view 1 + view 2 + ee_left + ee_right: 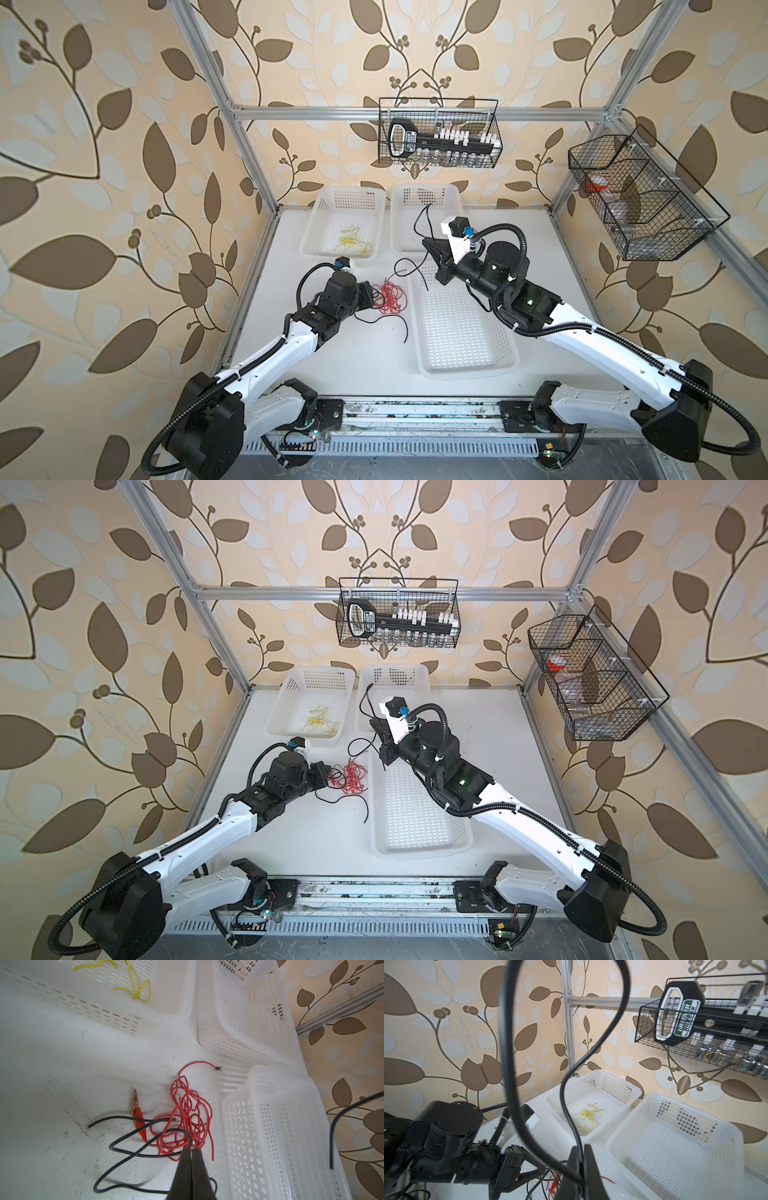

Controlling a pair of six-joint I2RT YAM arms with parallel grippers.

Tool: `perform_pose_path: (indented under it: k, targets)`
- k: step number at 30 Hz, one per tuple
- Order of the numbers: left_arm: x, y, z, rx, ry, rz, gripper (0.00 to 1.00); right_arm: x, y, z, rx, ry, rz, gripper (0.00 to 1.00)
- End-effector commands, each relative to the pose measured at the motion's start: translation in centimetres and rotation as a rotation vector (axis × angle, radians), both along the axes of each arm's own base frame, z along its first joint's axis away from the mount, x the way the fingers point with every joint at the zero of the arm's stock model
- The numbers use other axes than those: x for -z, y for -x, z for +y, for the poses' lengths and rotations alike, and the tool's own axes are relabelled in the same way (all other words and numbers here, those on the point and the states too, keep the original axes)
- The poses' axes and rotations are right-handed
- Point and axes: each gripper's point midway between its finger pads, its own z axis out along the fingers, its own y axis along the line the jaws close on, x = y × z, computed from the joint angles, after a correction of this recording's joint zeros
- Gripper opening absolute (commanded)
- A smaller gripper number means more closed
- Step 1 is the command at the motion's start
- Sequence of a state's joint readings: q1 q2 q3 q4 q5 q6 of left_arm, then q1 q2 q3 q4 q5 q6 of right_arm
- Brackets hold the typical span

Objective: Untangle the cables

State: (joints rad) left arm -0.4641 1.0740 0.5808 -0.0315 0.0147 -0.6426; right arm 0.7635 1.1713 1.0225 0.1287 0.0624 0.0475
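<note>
Okay, so a bare white tabletop is seen under everything. A long shallow white perforated plastic tray is laid just under and behind the right claw, and just past the tips of the left claw. Two deeper white slotted plastic baskets are parked at the back. One is beyond the left claw, and the other is right past the right claw's tips.

The right claw is held up off the table and clamped tight on a thin black cable, which is looped high above it. More black lengths are draped on the table around the left claw. Whether it's all one wire can't be told.

The left claw is down at the table, pinched closed on strands at the near edge of a curly red cable, which is heaped right in front of its tips. Whether the black loop there is caught too can't be made out.

A thin yellow cable is left lying in the basket beyond the left claw. A small red alligator clip is seen flat on the table near that claw's tips.
</note>
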Motion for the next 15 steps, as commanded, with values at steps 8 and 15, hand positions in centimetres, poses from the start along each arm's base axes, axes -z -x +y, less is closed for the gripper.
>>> perform_pose_path:
  k: [8, 15]
  targets:
    - [-4.2, -0.2, 1.0, -0.018, -0.038, -0.107, 0.00, 7.4, -2.2, -7.2, 0.239, 0.049, 0.169, 0.00]
    - [-4.2, 0.2, 1.5, -0.023, -0.057, -0.106, 0.00, 12.5, -3.0, -11.4, 0.362, 0.041, 0.298, 0.00]
